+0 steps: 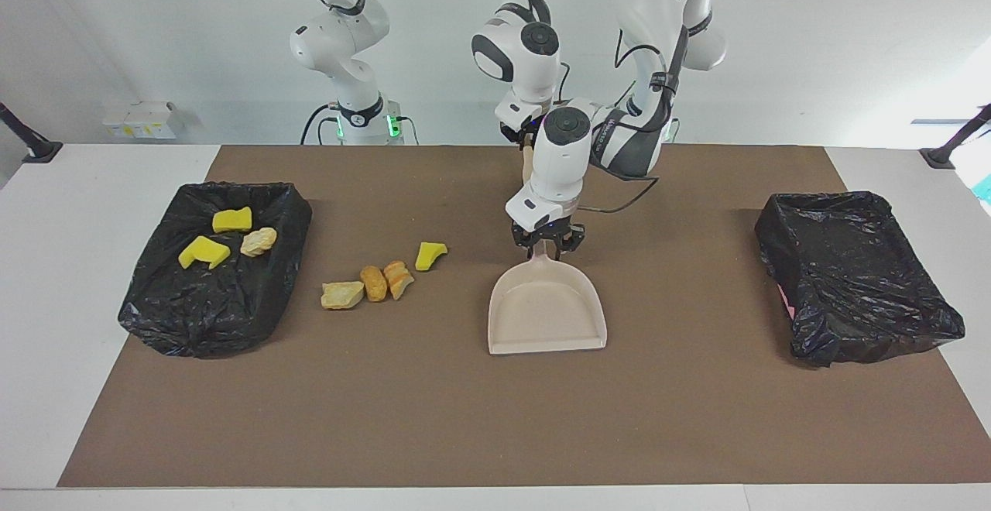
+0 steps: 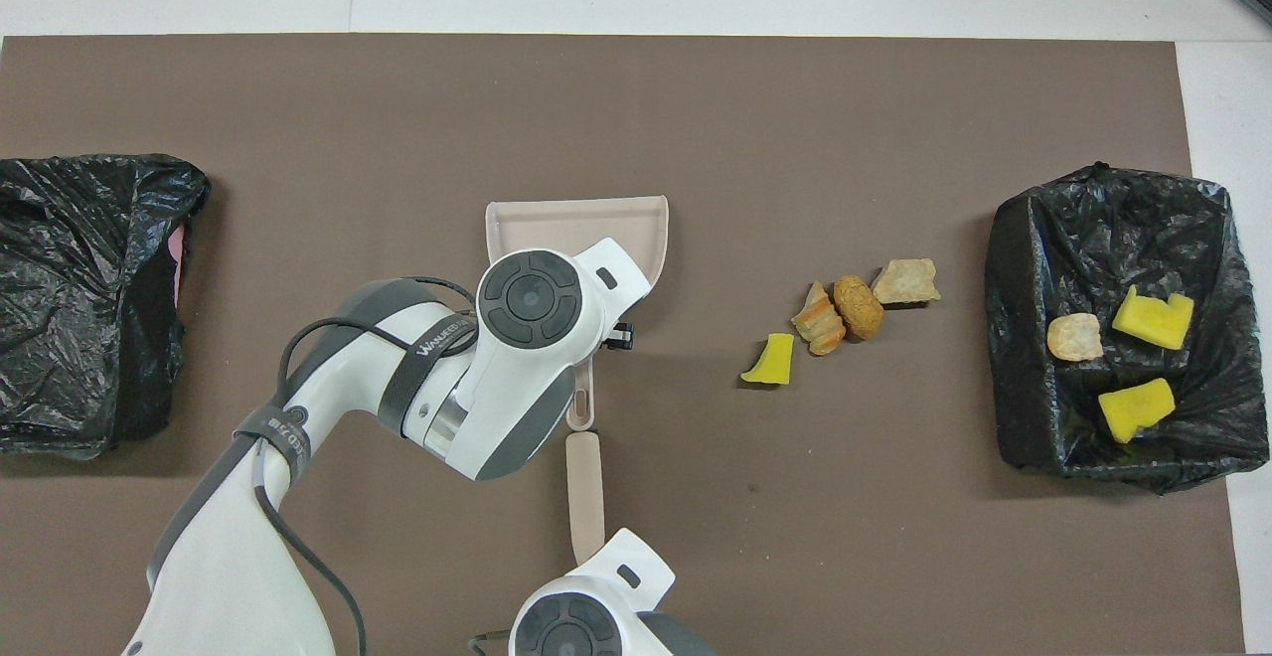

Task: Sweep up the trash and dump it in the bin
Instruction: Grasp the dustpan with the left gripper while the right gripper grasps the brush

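Note:
The trash is several scraps. A yellow sponge piece and three tan bread chunks lie in a row on the brown mat. Three more scraps sit in the black-lined bin at the right arm's end. The beige dustpan lies mid-mat with its handle toward the robots. My left gripper is down on that handle, closing around it. My right gripper, partly hidden by the left wrist, is shut on the beige brush handle. The brush head is hidden.
A second black-lined bin stands at the left arm's end of the table. The brown mat covers most of the white table. The brush handle's tip nearly meets the end of the dustpan handle.

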